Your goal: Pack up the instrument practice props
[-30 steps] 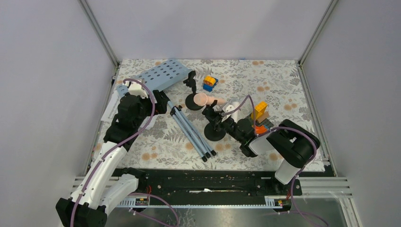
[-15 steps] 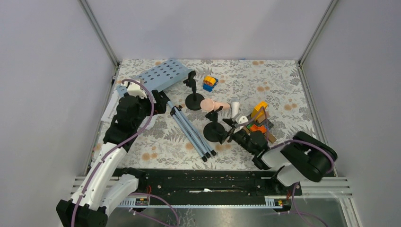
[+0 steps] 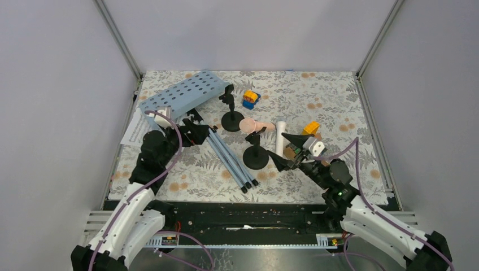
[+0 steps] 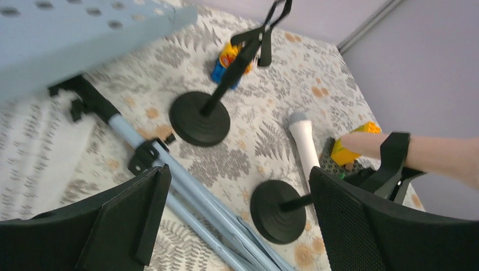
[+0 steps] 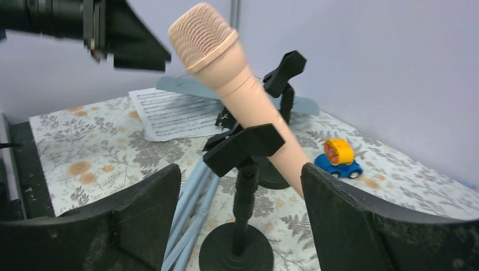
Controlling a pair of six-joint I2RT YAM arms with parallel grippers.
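Now backed off from the near mic holder (image 3: 256, 158), your right end effector (image 3: 286, 151) hangs with its jaws spread wide and nothing between them. A second ago it was narrower and pressed in close to that holder; the arm has since swung back toward the near right of the table (image 3: 339, 107). The pink microphone (image 3: 252, 124) sits tilted in the holder's clip. The white microphone (image 3: 281, 135) lies flat just right of the holder, between it and some toy blocks (image 3: 309, 130).

Your left end effector (image 3: 199, 131) is likewise fully open and empty, poised where the light-blue music rack (image 3: 183, 93) meets its tripod legs (image 3: 229, 158). It has edged slightly nearer in the last second. The rack lies at the far left, its legs bundled together and running toward the near centre. The sheet-music pages (image 3: 134, 131) lie at the left edge, partly under that arm. The far mic holder (image 3: 231, 120) stands with its clip empty, just beyond the pink microphone.

The release reads as a step ended at the holder, not a pick-up. Neither arm carries anything, every prop is spread on the table, and no box or bag shows in any view. Packing looks barely begun. You will likely need a fresh grasp next, and the left arm seems best placed for the rack.
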